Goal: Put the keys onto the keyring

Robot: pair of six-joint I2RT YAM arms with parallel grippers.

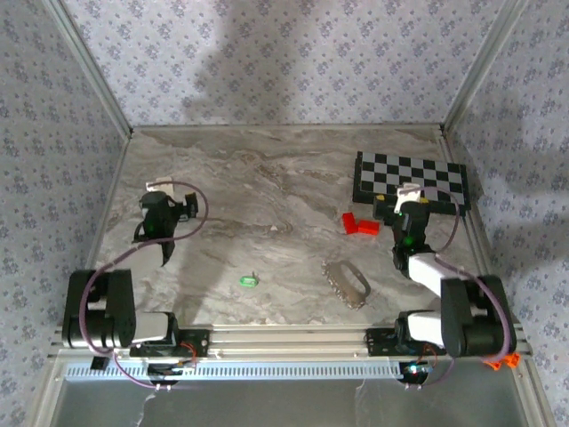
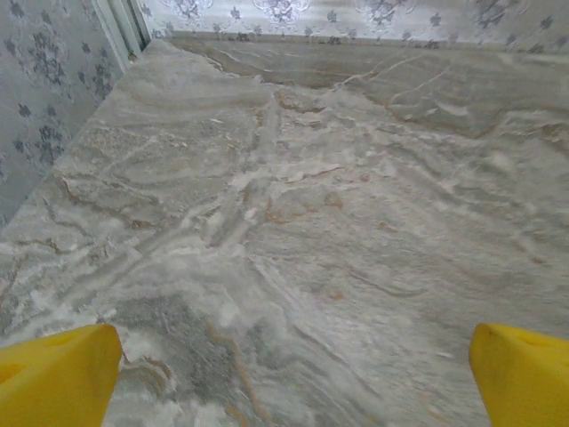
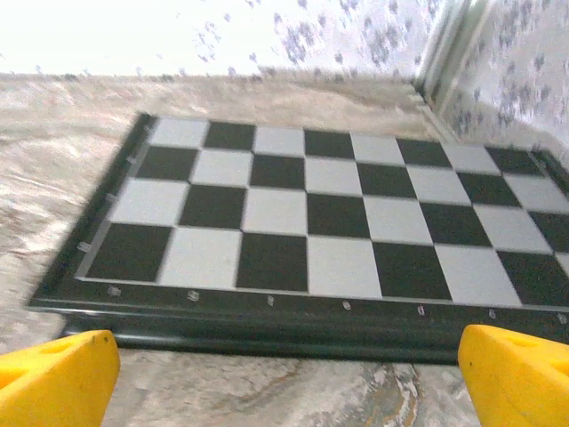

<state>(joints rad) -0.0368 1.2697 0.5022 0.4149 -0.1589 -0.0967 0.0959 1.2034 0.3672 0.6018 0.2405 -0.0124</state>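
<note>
key (image 1: 248,281) lies left of keyring (image 1: 340,282), seemingly apart.

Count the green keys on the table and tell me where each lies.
1. The key lies near the front edge of the table, left of the keyring and apart from it. Others may be hidden from these views.

Marble table (image 1: 267,178) — green key (image 1: 248,281), keyring (image 1: 335,277), checkerboard (image 1: 411,178), perhaps red blocks (image 1: 359,222)
</note>
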